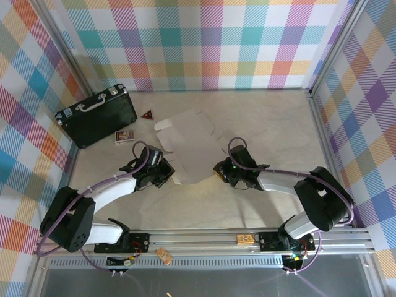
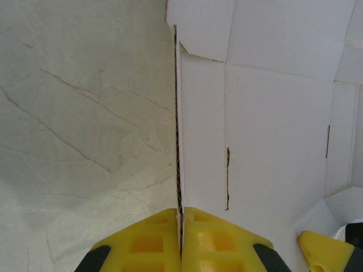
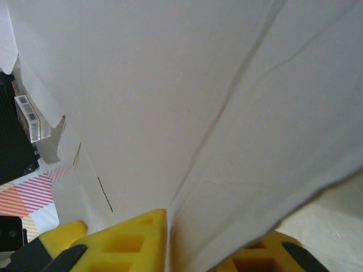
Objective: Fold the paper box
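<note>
The paper box (image 1: 192,143) lies unfolded on the table, a white die-cut sheet with creases and flaps. My left gripper (image 1: 165,173) is at its near left corner. In the left wrist view its yellow fingers (image 2: 153,243) are shut on the sheet's corrugated edge (image 2: 177,141), with the white panel (image 2: 272,113) spreading to the right. My right gripper (image 1: 221,171) is at the near right edge. In the right wrist view a raised white flap (image 3: 255,141) passes between its yellow fingers (image 3: 130,243), which are closing on it.
A black hard case (image 1: 96,116) with a silver handle stands at the back left. A small card pack (image 1: 124,136) and a dark triangle (image 1: 147,114) lie between it and the sheet. Plaid walls close in three sides. A metal rail (image 1: 204,238) runs along the front.
</note>
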